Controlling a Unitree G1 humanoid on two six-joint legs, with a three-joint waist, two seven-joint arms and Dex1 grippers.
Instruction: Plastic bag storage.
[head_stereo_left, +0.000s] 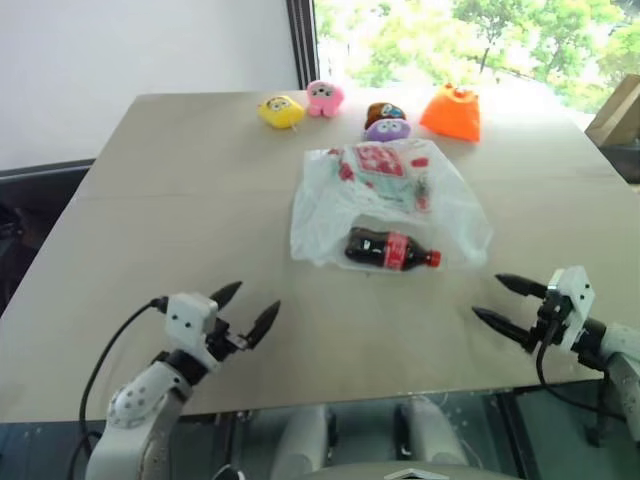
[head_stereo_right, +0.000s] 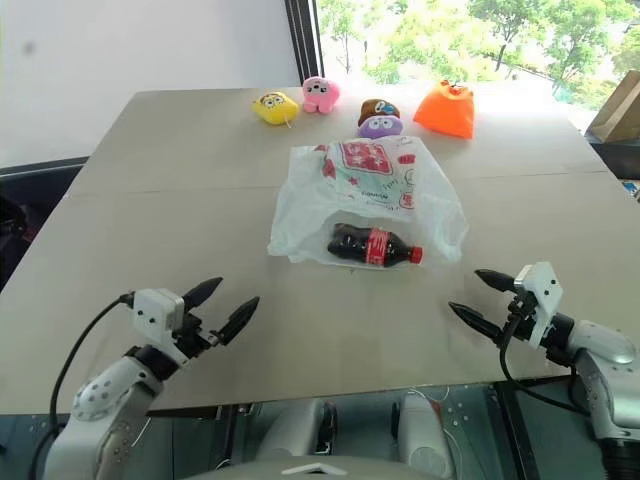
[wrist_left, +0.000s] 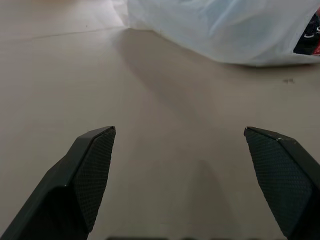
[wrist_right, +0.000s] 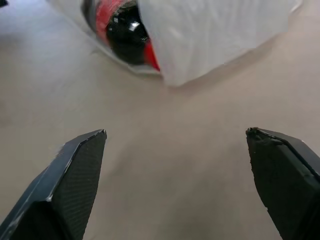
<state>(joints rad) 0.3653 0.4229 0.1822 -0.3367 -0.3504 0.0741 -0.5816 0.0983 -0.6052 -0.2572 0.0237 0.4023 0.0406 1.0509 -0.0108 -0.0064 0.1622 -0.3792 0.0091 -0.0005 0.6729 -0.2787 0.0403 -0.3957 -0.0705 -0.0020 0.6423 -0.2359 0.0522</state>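
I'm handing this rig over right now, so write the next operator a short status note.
Left gripper: open, empty, low over the table's near edge.
Right gripper: open, empty, near edge too.
Plastic bag: lies spread mid-table, between both grippers and beyond them, a cola bottle at its near edge, apparently inside.
Plush toys sit along the far edge.
Done: nothing visible on the bag.
Left: the bag, still spread out, remains to be stored.
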